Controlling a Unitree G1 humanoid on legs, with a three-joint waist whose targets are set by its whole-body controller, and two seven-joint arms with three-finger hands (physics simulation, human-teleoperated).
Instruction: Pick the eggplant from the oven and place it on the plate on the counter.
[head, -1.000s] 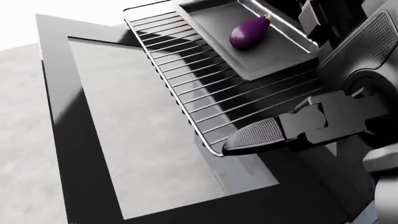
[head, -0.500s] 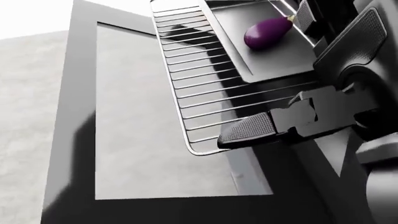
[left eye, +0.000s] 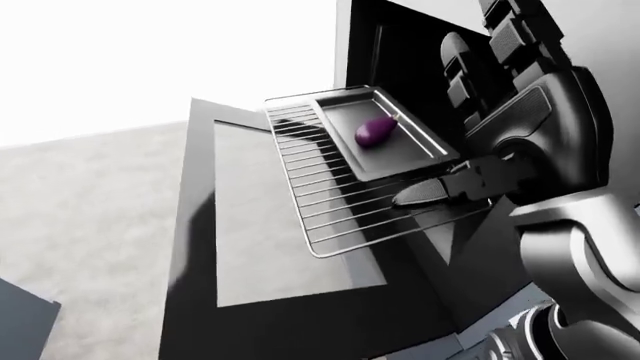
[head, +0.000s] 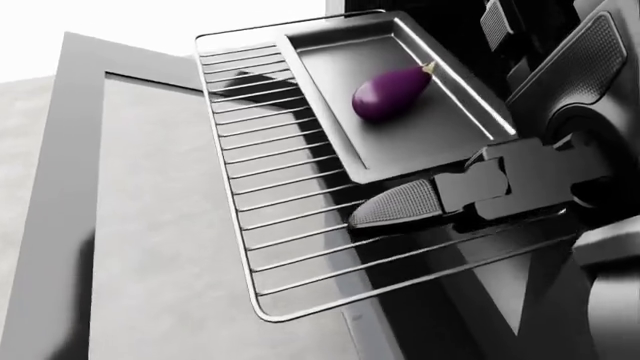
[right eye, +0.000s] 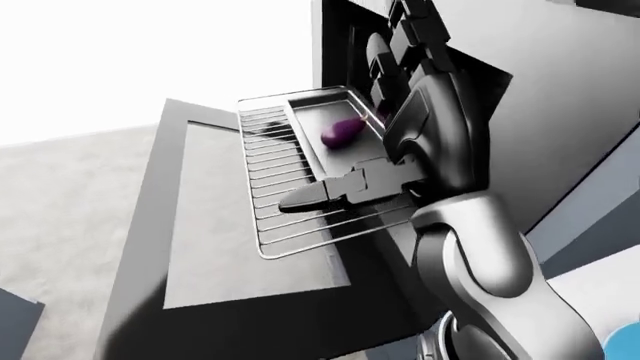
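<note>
Oven (left eye: 400, 45) door lay open, rack (head: 300, 225) out | eggplant (head: 388, 92) unlifted on tray (head: 420, 142), frame upper centre | right hand (head: 470, 112) spread wide beside, holding nothing | plate partly seen | grasp, carry, placement remained

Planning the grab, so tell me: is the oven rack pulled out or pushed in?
Pulled out. The rack sticks out over the open oven door, carrying the tray with the eggplant.

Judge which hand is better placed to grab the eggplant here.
Right. The right hand hangs open over the pulled-out oven rack, beside the tray holding the eggplant. The left hand shows in no view.
</note>
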